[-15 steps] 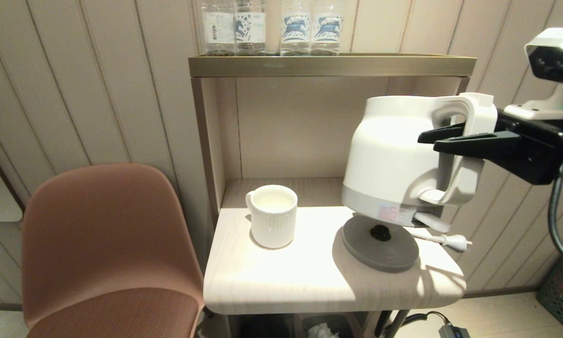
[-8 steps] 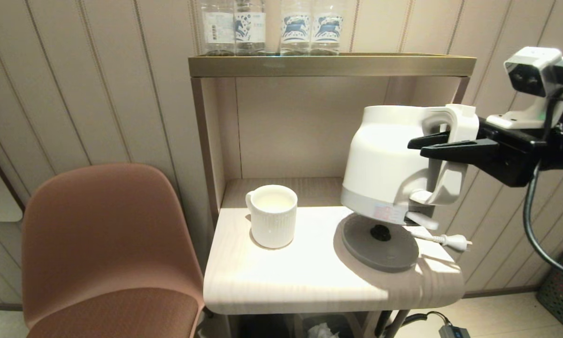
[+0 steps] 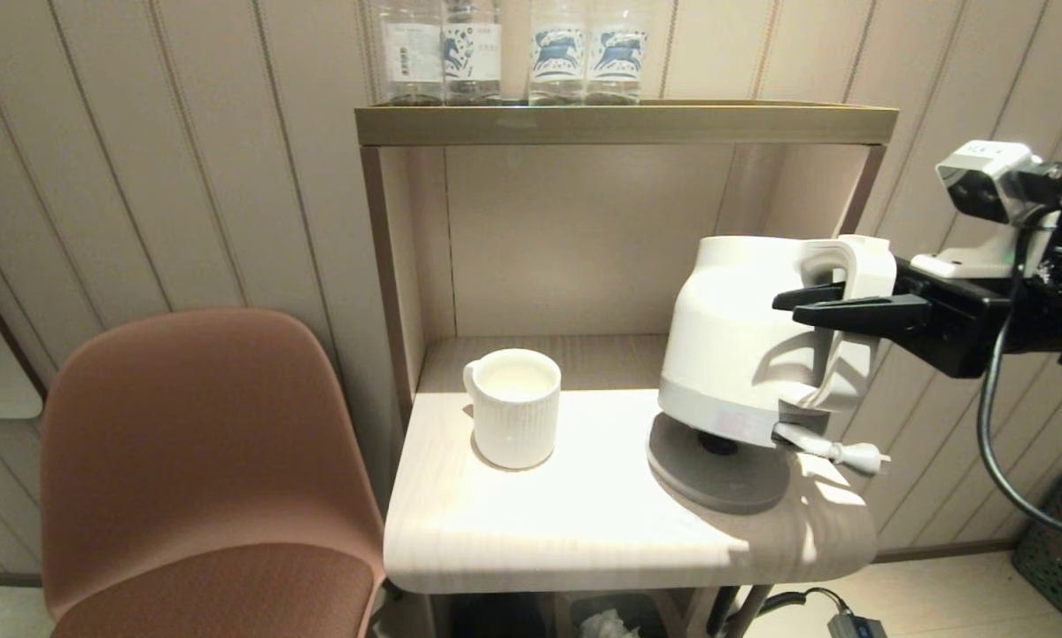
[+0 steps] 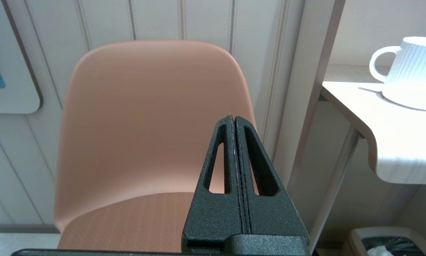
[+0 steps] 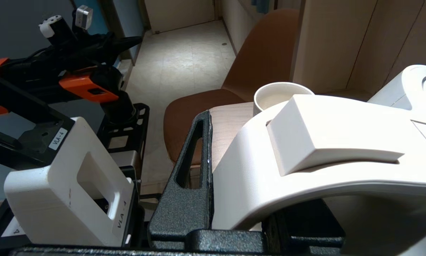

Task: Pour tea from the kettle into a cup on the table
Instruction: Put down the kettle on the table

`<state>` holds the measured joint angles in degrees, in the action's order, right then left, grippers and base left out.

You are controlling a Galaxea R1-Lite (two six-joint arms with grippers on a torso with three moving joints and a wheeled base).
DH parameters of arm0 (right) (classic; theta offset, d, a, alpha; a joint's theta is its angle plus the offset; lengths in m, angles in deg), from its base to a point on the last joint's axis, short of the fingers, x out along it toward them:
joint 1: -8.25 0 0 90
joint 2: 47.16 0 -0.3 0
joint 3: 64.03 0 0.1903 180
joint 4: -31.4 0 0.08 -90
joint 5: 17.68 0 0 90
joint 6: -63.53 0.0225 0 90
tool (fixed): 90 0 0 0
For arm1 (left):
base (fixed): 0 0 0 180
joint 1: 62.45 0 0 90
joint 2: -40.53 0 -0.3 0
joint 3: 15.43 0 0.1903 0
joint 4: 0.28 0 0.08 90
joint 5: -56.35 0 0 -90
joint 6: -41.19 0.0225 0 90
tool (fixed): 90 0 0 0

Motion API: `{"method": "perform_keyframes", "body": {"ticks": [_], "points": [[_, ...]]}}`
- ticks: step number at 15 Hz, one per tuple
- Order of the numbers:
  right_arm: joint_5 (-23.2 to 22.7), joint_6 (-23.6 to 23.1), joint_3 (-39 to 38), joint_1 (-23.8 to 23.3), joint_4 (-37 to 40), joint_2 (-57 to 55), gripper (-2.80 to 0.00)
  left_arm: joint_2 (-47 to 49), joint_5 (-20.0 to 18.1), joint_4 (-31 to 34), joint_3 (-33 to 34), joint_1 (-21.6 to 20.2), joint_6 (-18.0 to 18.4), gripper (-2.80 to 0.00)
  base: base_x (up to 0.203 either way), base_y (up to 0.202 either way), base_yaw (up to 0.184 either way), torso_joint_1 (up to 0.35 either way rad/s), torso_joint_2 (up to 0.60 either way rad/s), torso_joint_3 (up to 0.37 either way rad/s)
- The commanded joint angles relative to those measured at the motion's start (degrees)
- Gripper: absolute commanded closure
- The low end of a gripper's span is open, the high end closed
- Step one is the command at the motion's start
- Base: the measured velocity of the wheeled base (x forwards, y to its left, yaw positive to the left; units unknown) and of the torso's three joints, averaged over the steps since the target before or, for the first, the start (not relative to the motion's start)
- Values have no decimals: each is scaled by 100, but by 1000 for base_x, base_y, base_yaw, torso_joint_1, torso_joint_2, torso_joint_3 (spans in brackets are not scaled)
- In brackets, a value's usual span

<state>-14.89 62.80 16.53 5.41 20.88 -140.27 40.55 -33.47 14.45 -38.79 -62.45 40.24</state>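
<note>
The right gripper (image 3: 812, 304) has matte black, grainy plastic fingers (image 3: 858, 313), long and tapering, on a blocky black wrist carrying a white box-shaped camera (image 3: 982, 174) and a looping black cable (image 3: 996, 443). The left gripper (image 4: 234, 119) has the same black triangular fingers (image 4: 255, 167) with elongated cut-out slots.

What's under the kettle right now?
The kettle, clamped by the right gripper, tilts over the grey base on the table. The base's centre connector peeks out; its back part is covered.
</note>
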Motion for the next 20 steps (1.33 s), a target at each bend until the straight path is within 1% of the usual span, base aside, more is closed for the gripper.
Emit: {"method": "perform_keyframes", "body": {"ticks": [1, 4, 11, 15, 16, 18, 20], "points": [[-274, -6, -75, -6, -53, -23, 0, -2, 7, -6, 0, 0, -2, 0, 0, 0, 0, 0, 0, 0], [-274, -6, -209, -6, -65, 13, 0, -2, -1, -6, 0, 0, -6, 0, 0, 0, 0, 0, 0, 0], [-274, -22, -225, 12, -412, 4, 0, -2, -1, -6, 0, 0, -2, 0, 0, 0, 0, 0, 0, 0], [-274, -32, -218, -4, -425, 2, 0, -2, 0, -6, 0, 0, -2, 0, 0, 0, 0, 0, 0, 0], [-274, -32, -209, -25, -425, 12, 0, -2, 3, -6, 0, 0, -2, 0, 0, 0, 0, 0, 0, 0], [-274, -32, -203, -218, -448, 35, 0, -2, -1, -6, 0, 0, -2, 0, 0, 0, 0, 0, 0, 0], [-274, -32, -192, -296, -680, 13, 0, -2, -1, -6, 0, 0, -2, 0, 0, 0, 0, 0, 0, 0]]}}
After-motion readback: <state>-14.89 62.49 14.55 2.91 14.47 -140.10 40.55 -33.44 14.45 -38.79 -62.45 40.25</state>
